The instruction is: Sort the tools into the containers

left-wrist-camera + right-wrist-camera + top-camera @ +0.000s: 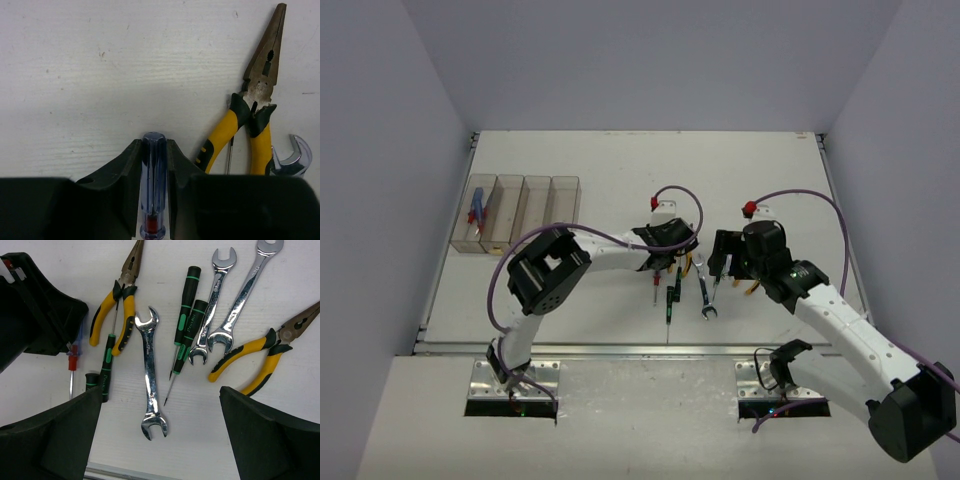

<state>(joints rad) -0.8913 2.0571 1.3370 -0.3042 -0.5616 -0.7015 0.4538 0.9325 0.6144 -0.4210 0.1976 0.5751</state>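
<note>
Arms met near the middle of the surface (600, 160) in the top view. The left arm (548, 272) folded at its elbow and stretched rightward, its left hand (662, 262) down over the scattered tools (685, 285). The right arm (835, 318) slanted in from the right, with its right hand (724, 258) just beside them. Well apart, at far left, stood the row of four clear bins (538, 215); the leftmost held a blue and red tool (477, 210).

From the left wrist, the left hand was closed on the blue/red-handled screwdriver (153, 200), with its fingers (125, 170) pressed to both sides of the clear blue handle. Yellow-handled needle-nose pliers (250, 110) lay to the right, and a silver open-end wrench (295, 157) lay just beside one grip.

From the right wrist, the right hand (161, 395) gaped wide and held nothing, its fingers (55, 440) either side of that wrench. Beyond lay two black/green-handled screwdrivers (187, 305), two more wrenches (215, 300) and second pliers (260, 352). The held screwdriver's red collar showed at left.
</note>
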